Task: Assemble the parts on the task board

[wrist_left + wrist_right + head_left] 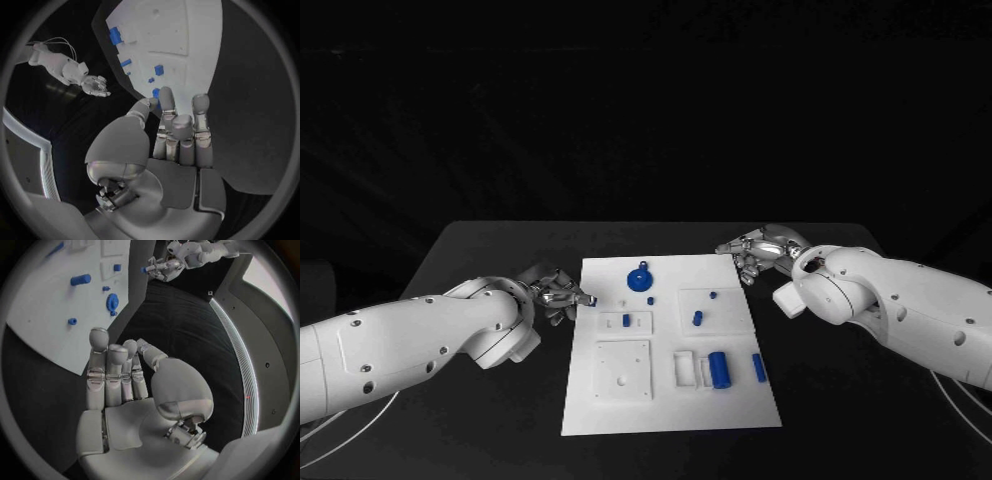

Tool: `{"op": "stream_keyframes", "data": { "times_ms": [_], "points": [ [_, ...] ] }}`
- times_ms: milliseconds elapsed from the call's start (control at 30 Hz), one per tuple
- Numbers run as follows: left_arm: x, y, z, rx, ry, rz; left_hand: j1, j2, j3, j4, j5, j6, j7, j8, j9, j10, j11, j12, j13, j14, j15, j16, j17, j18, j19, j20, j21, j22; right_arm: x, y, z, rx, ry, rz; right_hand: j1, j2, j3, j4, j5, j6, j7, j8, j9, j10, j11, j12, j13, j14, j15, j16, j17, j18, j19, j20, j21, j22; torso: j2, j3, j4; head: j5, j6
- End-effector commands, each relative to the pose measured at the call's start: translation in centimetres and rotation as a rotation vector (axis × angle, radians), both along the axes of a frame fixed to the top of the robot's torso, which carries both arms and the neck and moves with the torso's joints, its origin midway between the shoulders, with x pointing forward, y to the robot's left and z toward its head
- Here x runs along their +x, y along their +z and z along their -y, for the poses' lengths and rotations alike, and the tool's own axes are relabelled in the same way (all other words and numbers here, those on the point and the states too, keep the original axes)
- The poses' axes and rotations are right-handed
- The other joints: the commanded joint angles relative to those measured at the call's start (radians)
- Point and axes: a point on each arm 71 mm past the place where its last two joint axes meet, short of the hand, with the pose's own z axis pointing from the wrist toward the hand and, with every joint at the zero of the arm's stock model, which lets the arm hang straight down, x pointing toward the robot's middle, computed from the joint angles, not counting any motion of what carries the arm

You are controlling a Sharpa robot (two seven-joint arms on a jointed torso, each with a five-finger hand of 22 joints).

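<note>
The black table (473, 260) carries a white rectangular task board (668, 410) at its middle, flanked by the two white arms. The left hand (557, 296) sits just off the board's left edge and pinches a small blue part (590, 299) between thumb and finger; the left wrist view shows that part (156, 93) at the fingertips, right over the board's edge, and the right wrist view catches it from across the table (144, 269). The right hand (759, 252) hovers by the board's far right corner, holding nothing, its fingers closed together, which the right wrist view makes plain (119, 375). On the board, largest first: a blue round disc with a tab (640, 278) near the far edge, a blue cylinder (720, 369) lying beside a white block (685, 368), a blue bar (759, 368) near the right edge, then a small blue peg (697, 319) in a raised square plate.
</note>
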Motion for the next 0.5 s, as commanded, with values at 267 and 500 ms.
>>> {"op": "stream_keyframes", "data": {
  "times_ms": [267,500],
  "points": [
    [0.3,0.3,1.1,0.089,0.066,0.072,-0.002,-0.004,0.014,-0.017,0.015,0.214,-0.087,0.004,0.081,0.038,-0.019,0.026,0.005,0.029,-0.008,0.001,0.030,-0.016,0.014,0.001,0.007,0.019,0.1,0.8,-0.1,-0.066,0.022,0.112,0.006,-0.007,-0.004,-0.007,0.013,0.011,-0.001,0.002,-0.001,0.011,-0.004,-0.008,-0.001,0.011,-0.003,0.006,0.002,0.000,0.035,-0.006,0.014,0.038,0.000,-0.0018,-0.0001,-0.002,-0.009],
    [0.3,-0.2,2.2,0.106,0.050,0.048,-0.004,-0.003,0.013,-0.022,0.017,0.219,-0.090,0.004,0.093,0.038,-0.023,0.044,0.010,0.048,-0.010,0.007,0.050,-0.018,0.019,-0.001,0.020,0.019,0.0,1.0,-0.5,-0.076,0.027,0.130,0.004,-0.009,-0.006,-0.006,0.015,0.010,-0.001,0.002,-0.001,0.012,-0.004,-0.008,-0.001,0.012,-0.003,0.006,0.002,0.000,0.035,-0.006,0.013,0.038,0.000,-0.0013,-0.0005,-0.003,-0.015]
  ]
}}
